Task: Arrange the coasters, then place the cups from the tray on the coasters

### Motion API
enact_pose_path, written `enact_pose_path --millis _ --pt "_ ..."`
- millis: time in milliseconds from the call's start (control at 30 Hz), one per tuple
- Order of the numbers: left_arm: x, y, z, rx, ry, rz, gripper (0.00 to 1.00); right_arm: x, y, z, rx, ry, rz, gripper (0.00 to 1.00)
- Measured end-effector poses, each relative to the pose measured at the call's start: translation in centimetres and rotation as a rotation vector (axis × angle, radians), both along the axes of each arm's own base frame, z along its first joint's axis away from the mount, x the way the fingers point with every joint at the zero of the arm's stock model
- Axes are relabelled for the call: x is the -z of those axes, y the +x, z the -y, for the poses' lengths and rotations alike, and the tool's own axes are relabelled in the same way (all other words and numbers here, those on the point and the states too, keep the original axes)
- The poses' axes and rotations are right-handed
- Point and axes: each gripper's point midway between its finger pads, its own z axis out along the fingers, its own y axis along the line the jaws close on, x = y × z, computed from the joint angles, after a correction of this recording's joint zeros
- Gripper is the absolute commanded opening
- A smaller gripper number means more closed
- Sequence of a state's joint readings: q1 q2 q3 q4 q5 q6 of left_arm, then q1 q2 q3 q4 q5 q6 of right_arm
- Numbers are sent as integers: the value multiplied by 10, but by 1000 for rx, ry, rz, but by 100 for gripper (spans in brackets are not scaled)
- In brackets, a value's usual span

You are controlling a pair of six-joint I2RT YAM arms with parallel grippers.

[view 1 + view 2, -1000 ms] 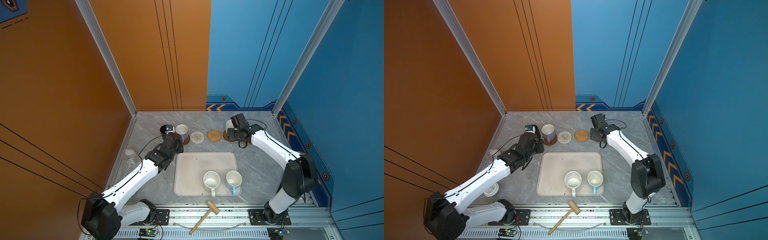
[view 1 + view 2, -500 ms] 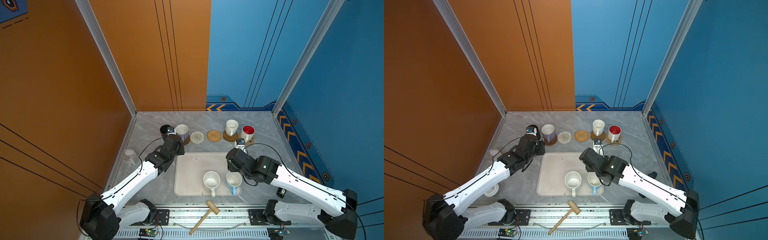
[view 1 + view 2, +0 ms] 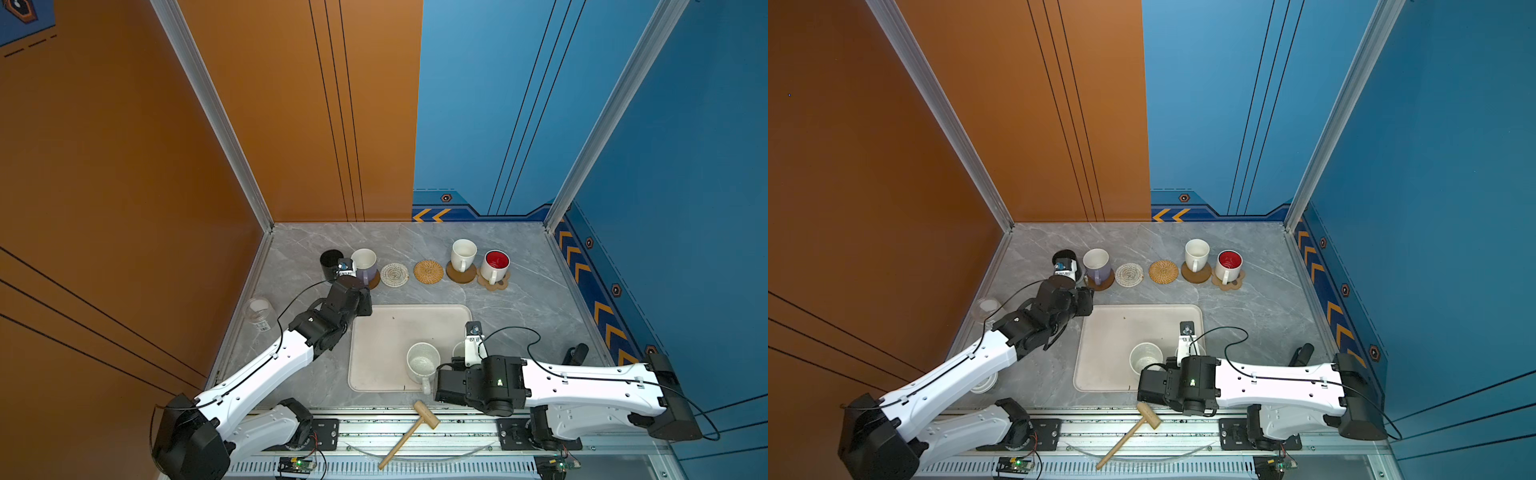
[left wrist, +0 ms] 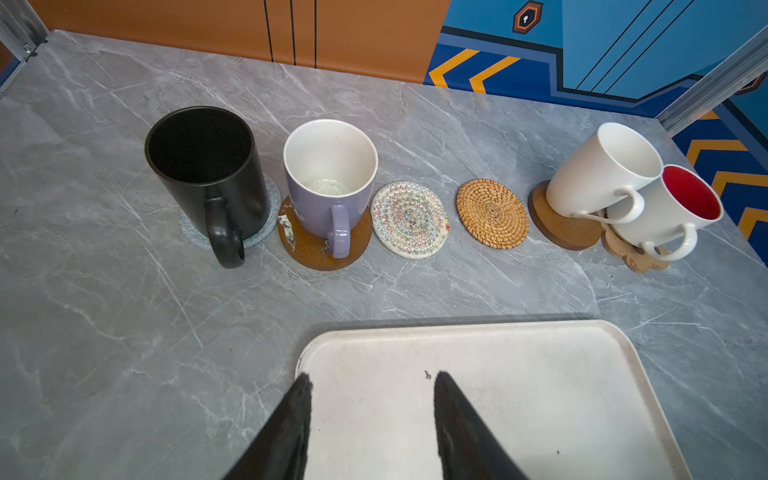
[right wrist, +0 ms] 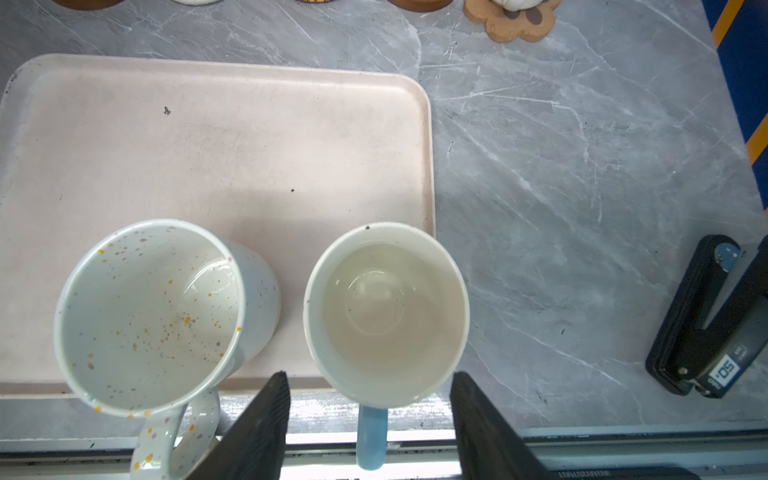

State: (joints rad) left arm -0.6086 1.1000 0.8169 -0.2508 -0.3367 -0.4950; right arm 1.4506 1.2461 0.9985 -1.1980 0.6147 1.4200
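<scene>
The cream tray [image 3: 386, 332] holds a speckled cup [image 5: 149, 316] and a light blue cup [image 5: 386, 311] at its front right. My right gripper [image 5: 370, 374] is open, its fingers either side of the blue cup's handle [image 5: 371, 436] without touching it. My left gripper [image 4: 372, 375] is open and empty over the tray's far left corner. Along the back, a black cup [image 4: 203, 166], a lavender cup [image 4: 330, 178], a cream-white cup [image 4: 598, 174] and a red-inside cup [image 4: 673, 208] each stand on a coaster. The woven coaster [image 4: 409, 220] and rattan coaster [image 4: 492, 214] lie bare.
A clear glass jar [image 3: 259, 311] stands by the left wall. A wooden mallet [image 3: 409, 432] lies on the front rail. A black stapler-like tool [image 5: 706, 316] rests on the table to the right of the tray, near my right arm.
My right arm has left the back row, where the red-inside cup now stands on the paw coaster, and come to the blue cup on the tray. Its jaws have narrowed. The left arm has barely moved.
</scene>
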Motion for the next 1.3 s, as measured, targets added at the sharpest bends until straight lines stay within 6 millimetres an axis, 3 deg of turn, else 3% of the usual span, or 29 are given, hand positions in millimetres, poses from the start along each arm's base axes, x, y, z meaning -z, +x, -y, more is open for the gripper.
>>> enact_pose_path --millis 167,700,1167,1300 --pt "-2 1 3 6 -8 11 50 5 -15 -2 37 37 -1 56" --pt "9 -2 2 8 3 -5 50 38 -24 24 119 33 -29 50" --pt "9 -2 2 8 2 -4 50 56 -24 13 144 101 -78 47" --pt "9 -2 2 8 2 -4 50 68 -22 17 157 100 -102 41"
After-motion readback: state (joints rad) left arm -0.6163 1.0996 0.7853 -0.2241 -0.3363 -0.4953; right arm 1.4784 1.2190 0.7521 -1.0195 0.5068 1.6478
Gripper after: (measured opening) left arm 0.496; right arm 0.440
